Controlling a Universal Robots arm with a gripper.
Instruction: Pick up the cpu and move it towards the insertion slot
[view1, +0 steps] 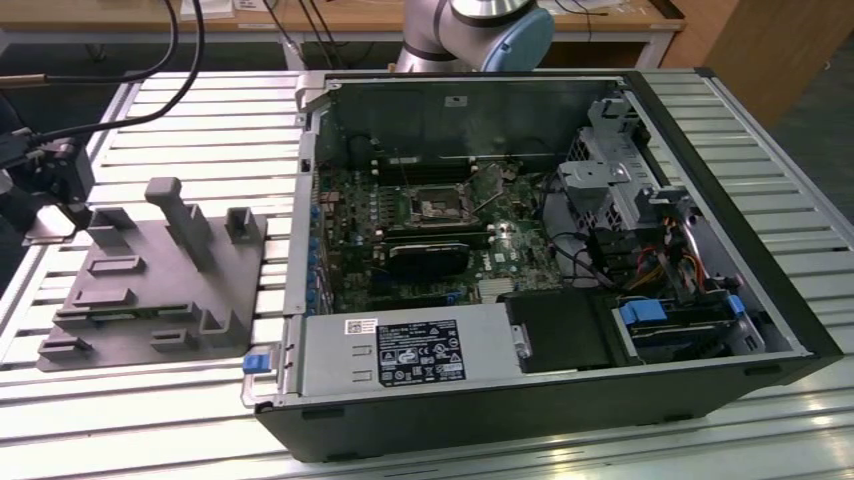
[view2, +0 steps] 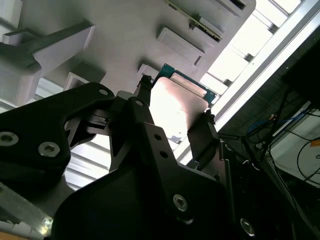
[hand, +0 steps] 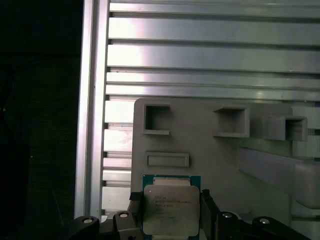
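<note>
Cpu (hand: 171, 212) sits between the two black fingers (hand: 207, 212) of the claw (hand: 171, 197), its silvery-grey metal top facing the camera in the first wrist view and a thin green-blue edge showing around it. The claw is closed on the cpu, one finger against each of two opposite sides; in the second wrist view the same grip shows, with the cpu (view2: 175, 107) bright and pale between the fingers (view2: 200, 135) of the claw (view2: 176, 100). The chip is over the grey tray (hand: 210, 145), near one edge of it and just beside a shallow rectangular pocket and several raised square pockets. The chip hangs above the tray and does not rest on it. The tray lies on a table (hand: 200, 55) of silvery metal slats. In the exterior view the claw (view1: 54, 195) is at the far left of the picture, at the far corner of the tray (view1: 147, 300), whose upright posts stand beside it. The insertion slot (view1: 441, 205), a small dark square in a silvery frame on the green board, lies inside the open computer case (view1: 747, 260) at the exterior view's right, well apart from the claw. A flat black block (view1: 427, 258) sits just beside the slot on the near side.
</note>
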